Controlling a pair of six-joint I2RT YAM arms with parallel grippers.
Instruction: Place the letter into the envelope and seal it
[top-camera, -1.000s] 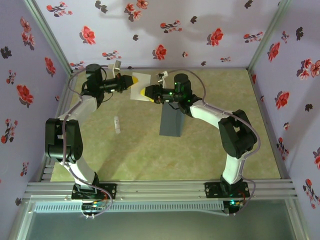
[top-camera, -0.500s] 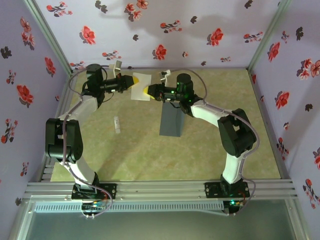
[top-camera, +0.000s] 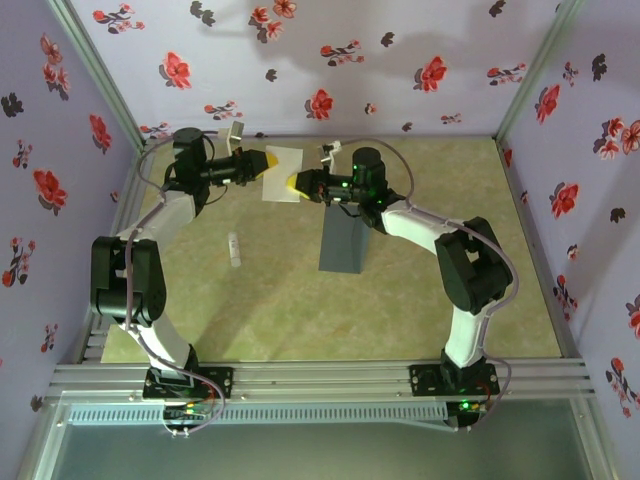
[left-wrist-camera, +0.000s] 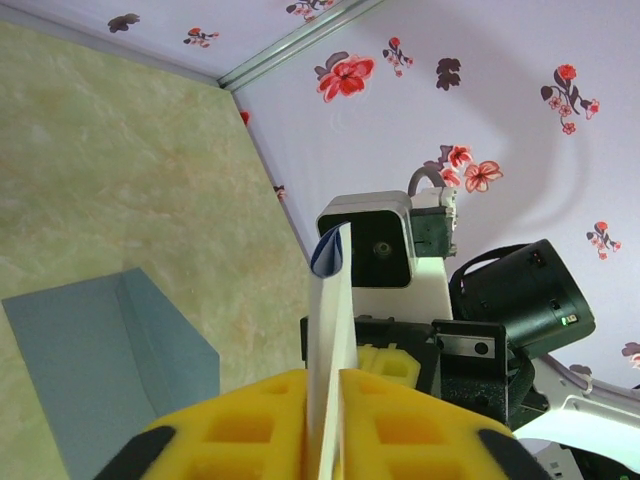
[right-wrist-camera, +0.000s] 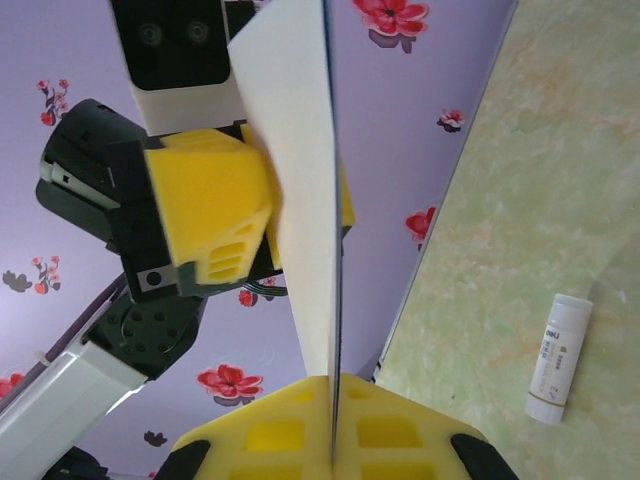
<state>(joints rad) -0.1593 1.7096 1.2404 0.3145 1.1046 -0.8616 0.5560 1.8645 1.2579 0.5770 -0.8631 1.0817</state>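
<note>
The letter (top-camera: 283, 163), a white sheet with a blue corner, hangs in the air at the back of the table between both grippers. My right gripper (top-camera: 294, 183) is shut on its near edge; in the right wrist view the yellow pads (right-wrist-camera: 270, 430) press flat on the sheet (right-wrist-camera: 300, 180). My left gripper (top-camera: 268, 163) faces it from the other side. Its pads (left-wrist-camera: 250, 420) stand slightly parted, with the sheet (left-wrist-camera: 330, 340) edge-on in the narrow gap. The slate-grey envelope (top-camera: 345, 243) lies flat on the table under the right forearm, also low left in the left wrist view (left-wrist-camera: 100, 350).
A small white glue stick (top-camera: 234, 250) lies on the table left of the envelope, and it shows in the right wrist view (right-wrist-camera: 558, 358). Flowered walls (top-camera: 330, 60) close in the back and both sides. Green tabletop (top-camera: 300, 320) lies in front.
My right gripper has closed onto the letter's edge. The left gripper's jaws have begun to part around the sheet. Both arms have barely moved.
</note>
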